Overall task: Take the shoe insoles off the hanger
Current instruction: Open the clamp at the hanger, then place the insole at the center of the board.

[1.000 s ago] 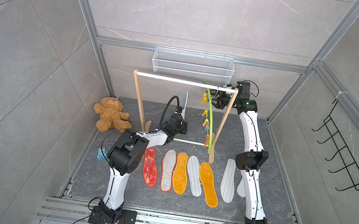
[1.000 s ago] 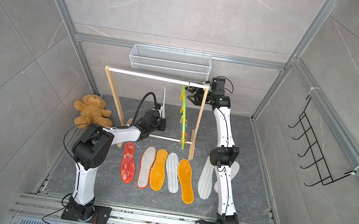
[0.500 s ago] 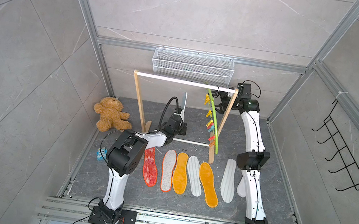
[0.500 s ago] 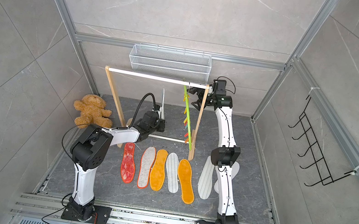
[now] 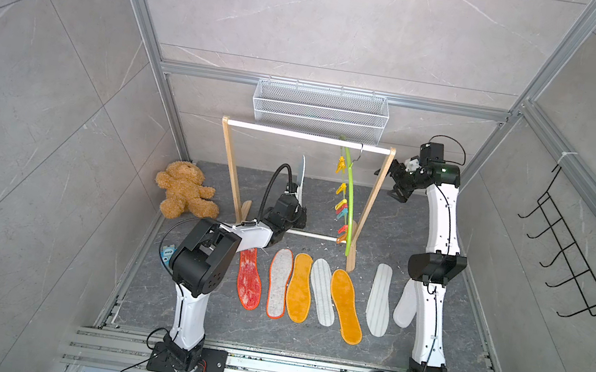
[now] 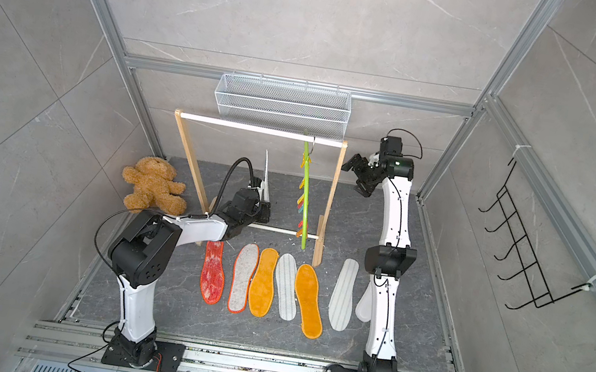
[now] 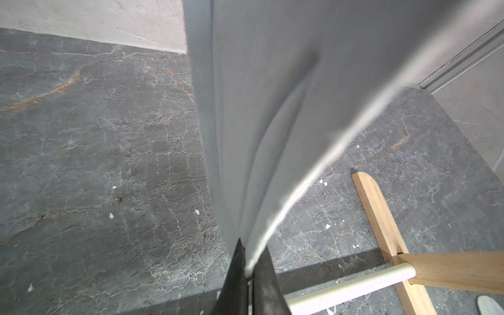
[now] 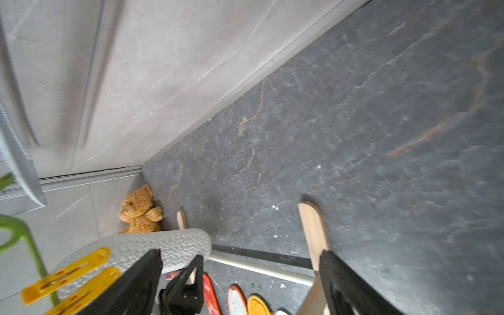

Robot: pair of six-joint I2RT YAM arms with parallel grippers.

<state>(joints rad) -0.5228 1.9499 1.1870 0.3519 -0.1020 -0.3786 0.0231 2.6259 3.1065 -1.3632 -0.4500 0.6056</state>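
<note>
Currently on record, placed against the jaws:

- left gripper [image 5: 294,212]: jaws pressed together, pinching the lower end of a pale blue-grey insole [image 5: 301,177]. The insole stands upright and rises straight out of the jaws. In the left wrist view its end sits clamped between the two dark fingers [image 7: 234,283].
- right gripper [image 5: 384,184]: jaws spread wide, nothing between them. It hangs high, just outside the end post [image 5: 374,198] of the rail [image 5: 307,137].
- hanger [image 5: 349,196]: lime-green, hooked on the rail. It hangs just beyond the right jaws with the post between them, and touches neither. It is well apart from the left jaws and the pinched insole. Its clips [image 5: 340,164] hang bare.
- insoles [image 6: 263,281]: seven lie flat in a row on the bench [image 5: 402,226], below both pairs of jaws and nearer the arm bases. From the left jaws' side to the right jaws' side they are red [image 5: 248,279], orange-rimmed grey [image 5: 278,284], orange [image 5: 299,287], striped [image 5: 322,292], orange [image 5: 346,306], striped [image 5: 379,299] and white [image 5: 404,309]. The white one is partly hidden behind the right arm [image 5: 429,314].
- bear [image 5: 184,196]: on the bench, off to the outer side of the left jaws, against the wall.
</note>
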